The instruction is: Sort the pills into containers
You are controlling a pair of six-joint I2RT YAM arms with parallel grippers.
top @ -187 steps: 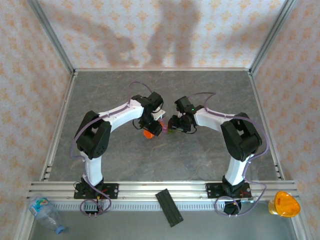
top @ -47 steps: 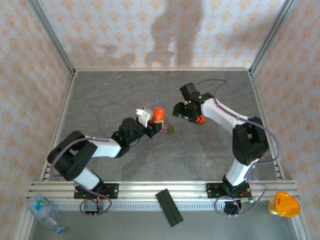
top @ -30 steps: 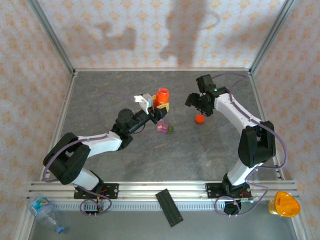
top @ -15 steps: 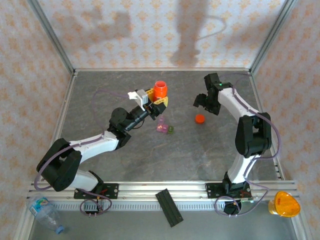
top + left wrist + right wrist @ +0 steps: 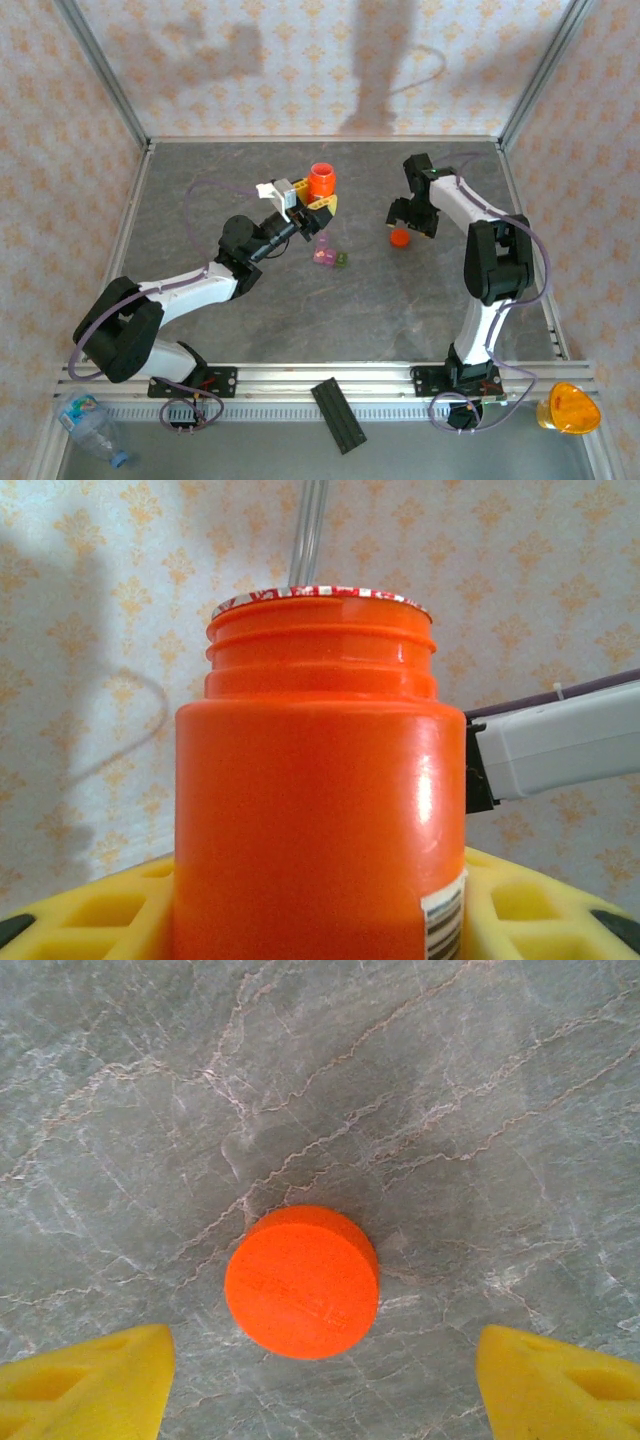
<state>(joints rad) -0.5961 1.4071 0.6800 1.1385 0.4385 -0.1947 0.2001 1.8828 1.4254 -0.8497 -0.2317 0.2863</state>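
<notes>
EDITOR: What does the frame show, biggest thing first?

PHOTOGRAPHER: A grey, stone-patterned worktop (image 5: 250, 320), with two arms reaching over its middle. The left tool (image 5: 319, 203) is clenched round an orange bottle (image 5: 321, 181), held upright off the worktop toward the far edge, its cap off. The right tool (image 5: 322, 1385) hangs released. Its yellow fingertips (image 5: 85, 1380) are spread either side of the red cap (image 5: 302, 1282), which lies flat on the worktop right of centre and touches neither.

EDITOR: And the containers?

PHOTOGRAPHER: The containers (image 5: 330, 257), a tiny pink-and-green cluster, sit near the worktop's centre. They are just on the near side of the raised bottle and well apart from the cap.

EDITOR: What could go wrong?

PHOTOGRAPHER: In my judgement, the pour. The bottle's mouth looks wider than any one of those cubes, so a quick tilt could scatter pills across the worktop or drop them all into one box. The cluster looks light and nothing holds it, so a nudge from bottle or tool could slide or tip it. Whether a seal covers the mouth, I cannot tell.
</notes>
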